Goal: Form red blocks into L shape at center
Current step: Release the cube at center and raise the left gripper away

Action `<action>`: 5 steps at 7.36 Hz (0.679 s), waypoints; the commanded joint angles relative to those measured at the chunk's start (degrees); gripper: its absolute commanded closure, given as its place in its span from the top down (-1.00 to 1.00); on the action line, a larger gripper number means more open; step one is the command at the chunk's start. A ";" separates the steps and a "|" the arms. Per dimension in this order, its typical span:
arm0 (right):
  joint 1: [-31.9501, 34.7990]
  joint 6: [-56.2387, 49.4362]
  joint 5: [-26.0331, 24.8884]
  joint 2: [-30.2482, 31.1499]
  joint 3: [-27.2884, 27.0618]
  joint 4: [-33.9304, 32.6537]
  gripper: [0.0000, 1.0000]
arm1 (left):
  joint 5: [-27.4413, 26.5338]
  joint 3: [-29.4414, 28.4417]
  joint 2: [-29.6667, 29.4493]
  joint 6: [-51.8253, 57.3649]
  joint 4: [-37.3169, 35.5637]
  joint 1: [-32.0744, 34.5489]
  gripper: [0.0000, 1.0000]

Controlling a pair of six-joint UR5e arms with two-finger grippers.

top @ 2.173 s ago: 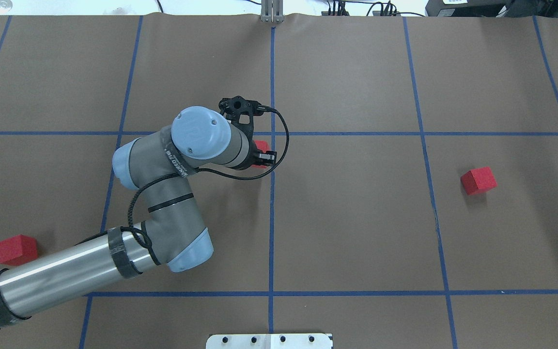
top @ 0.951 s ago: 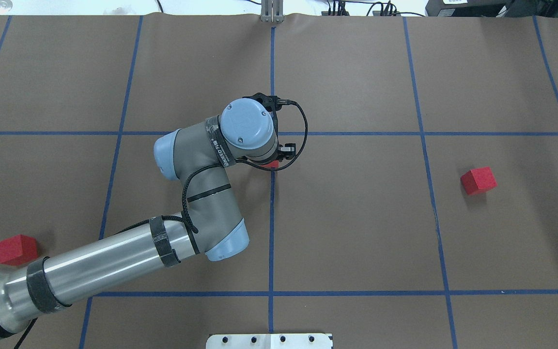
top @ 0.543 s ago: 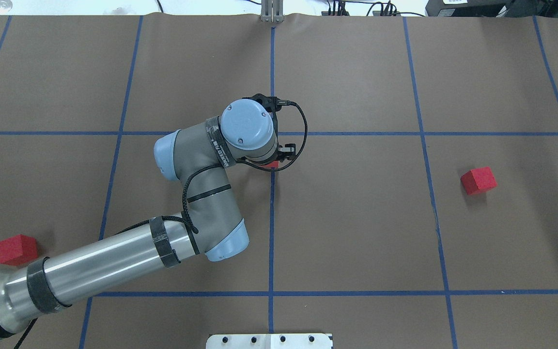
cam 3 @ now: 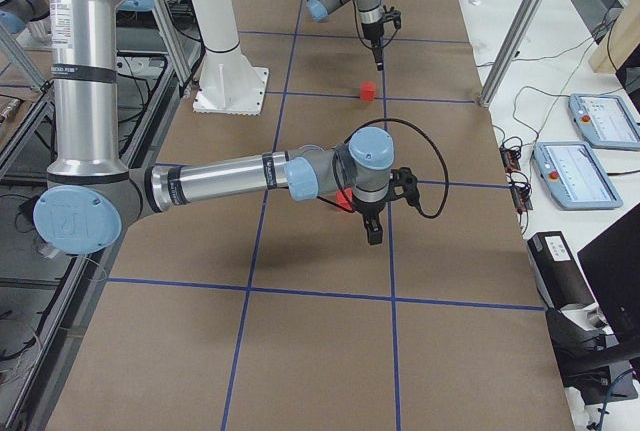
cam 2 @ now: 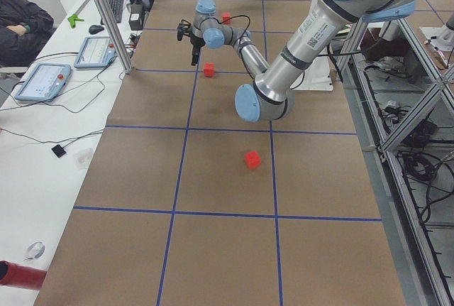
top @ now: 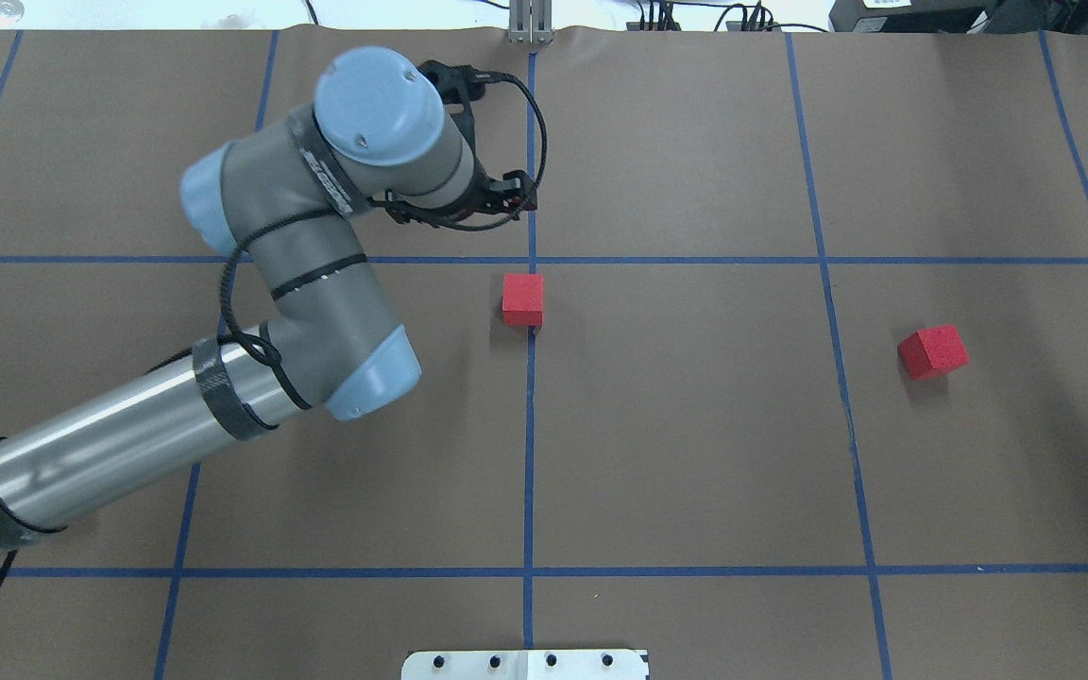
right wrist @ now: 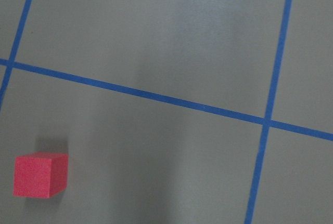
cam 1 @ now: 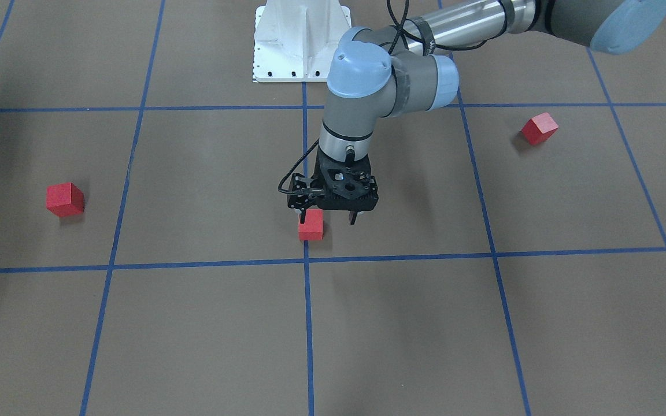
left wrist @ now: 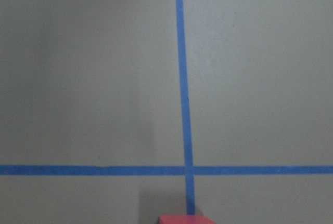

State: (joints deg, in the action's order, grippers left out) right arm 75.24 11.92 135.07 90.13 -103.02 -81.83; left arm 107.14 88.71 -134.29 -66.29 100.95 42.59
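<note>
Beside the center, find one of the red blocks lying free, touching the vertical tape line just on the robot's side of the crossing. Over it, see the left gripper raised, jaws spread, holding nothing. Probably time to fetch a second cube. Lift straight up first, so as not to nudge the placed one. Then go to the left-side block, take it squarely on two flat faces, and set it flush against the first, edges aligned.
</note>
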 commanded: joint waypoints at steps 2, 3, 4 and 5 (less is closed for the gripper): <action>-12.35 13.71 -6.47 -1.71 0.19 11.24 0.98 | 9.70 12.36 16.57 13.78 -0.40 13.00 1.00; -14.74 15.31 -7.62 -1.97 0.19 11.25 0.98 | 12.72 12.37 17.74 15.73 -0.40 16.09 1.00; -16.77 15.33 -8.50 -1.97 0.36 11.16 0.98 | 12.83 12.28 18.36 16.01 -0.23 16.38 1.00; -17.83 16.02 -8.68 -1.89 0.45 11.16 0.98 | 12.75 12.36 18.45 16.01 -0.14 16.56 1.00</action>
State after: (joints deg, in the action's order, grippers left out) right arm 59.43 26.99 127.10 88.23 -102.70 -70.78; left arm 119.28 100.91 -116.50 -50.83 100.68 58.30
